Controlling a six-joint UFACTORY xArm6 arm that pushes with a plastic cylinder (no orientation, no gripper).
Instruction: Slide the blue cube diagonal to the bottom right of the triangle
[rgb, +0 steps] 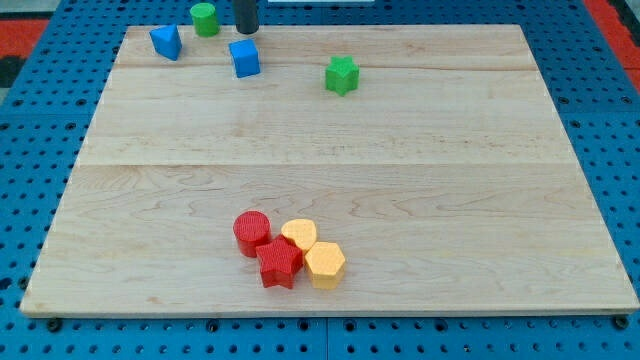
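Note:
The blue cube (244, 58) lies near the view's top, left of centre, on the wooden board (400, 170). The blue triangle (166, 41) lies to its upper left, near the board's top-left corner. My tip (246, 31) comes down from the view's top and ends just above the cube's far edge, very close to it or touching it. The cube lies right of the triangle and slightly lower.
A green cylinder (204, 18) stands at the top edge between the triangle and the rod. A green star (341, 75) lies right of the cube. A red cylinder (252, 231), a red star (279, 264), a yellow block (299, 235) and a yellow hexagon (324, 264) cluster near the bottom.

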